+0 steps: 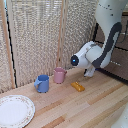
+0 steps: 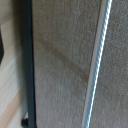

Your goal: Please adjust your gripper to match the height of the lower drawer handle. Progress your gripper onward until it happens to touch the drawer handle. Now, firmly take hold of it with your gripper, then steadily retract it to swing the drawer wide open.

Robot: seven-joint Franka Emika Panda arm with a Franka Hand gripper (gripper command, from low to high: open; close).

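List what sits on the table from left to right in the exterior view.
Plate → blue mug → pink mug → small orange object → gripper, by the dark cabinet at the exterior view's right.

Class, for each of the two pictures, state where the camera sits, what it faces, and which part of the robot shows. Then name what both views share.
Exterior view: off the arm, looking across the wooden table at the plate, two mugs and, on its right, the dark cabinet; the arm and hand show.
Wrist view: on the wrist, facing the brown drawer and its silver drawer handle up close; no fingers clearly show.
Shared: the cabinet and some tabletop.
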